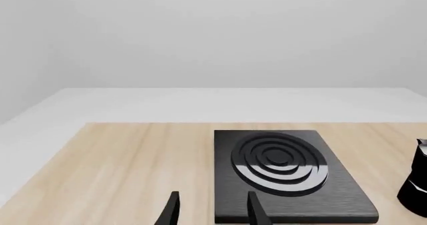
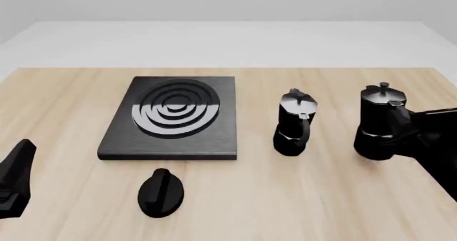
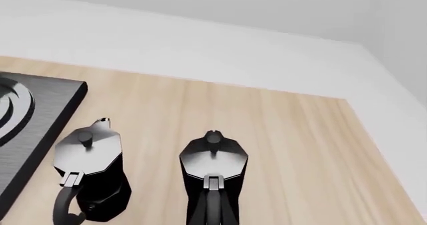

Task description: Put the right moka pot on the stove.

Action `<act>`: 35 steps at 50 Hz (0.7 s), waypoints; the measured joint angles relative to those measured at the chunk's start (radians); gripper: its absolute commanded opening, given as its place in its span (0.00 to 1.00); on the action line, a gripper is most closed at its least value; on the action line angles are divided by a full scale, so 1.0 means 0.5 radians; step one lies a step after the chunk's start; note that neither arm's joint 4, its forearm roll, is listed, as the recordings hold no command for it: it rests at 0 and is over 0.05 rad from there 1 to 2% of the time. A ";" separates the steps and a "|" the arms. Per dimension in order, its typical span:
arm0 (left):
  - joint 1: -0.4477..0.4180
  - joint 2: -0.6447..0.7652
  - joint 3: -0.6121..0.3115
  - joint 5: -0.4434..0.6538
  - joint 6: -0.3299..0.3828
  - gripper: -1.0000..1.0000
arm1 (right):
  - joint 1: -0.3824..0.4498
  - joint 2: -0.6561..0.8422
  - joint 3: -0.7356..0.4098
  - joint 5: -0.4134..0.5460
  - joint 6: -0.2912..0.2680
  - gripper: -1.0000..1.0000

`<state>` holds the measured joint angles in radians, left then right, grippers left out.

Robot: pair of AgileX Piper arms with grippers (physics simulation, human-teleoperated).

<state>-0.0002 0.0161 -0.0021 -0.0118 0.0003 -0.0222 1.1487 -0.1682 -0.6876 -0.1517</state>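
Beyond the round dial knob [image 2: 160,192], the black, silver-lidded right moka pot [image 2: 380,122] stands upright.

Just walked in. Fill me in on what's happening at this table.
Two simulated arms work at a wooden table. The right end effector is at the handle of the right moka pot, which stands on the wood; whether it has closed on the handle cannot be told. The other moka pot stands between it and the stove, whose rings are bare. A dial knob lies in front of the stove. The left end effector is open, holding nothing.
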 measured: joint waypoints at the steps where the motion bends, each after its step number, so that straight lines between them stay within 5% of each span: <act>1: 0.000 0.000 0.000 0.000 0.000 1.00 | 0.005 -0.021 -0.006 0.021 -0.002 0.00; 35: 0.000 0.000 0.000 0.000 0.000 1.00 | 0.351 -0.527 -0.418 0.663 -0.006 0.00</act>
<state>-0.0002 0.0162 -0.0021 -0.0119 0.0003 0.1531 0.8853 -0.3770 -0.3561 -0.1546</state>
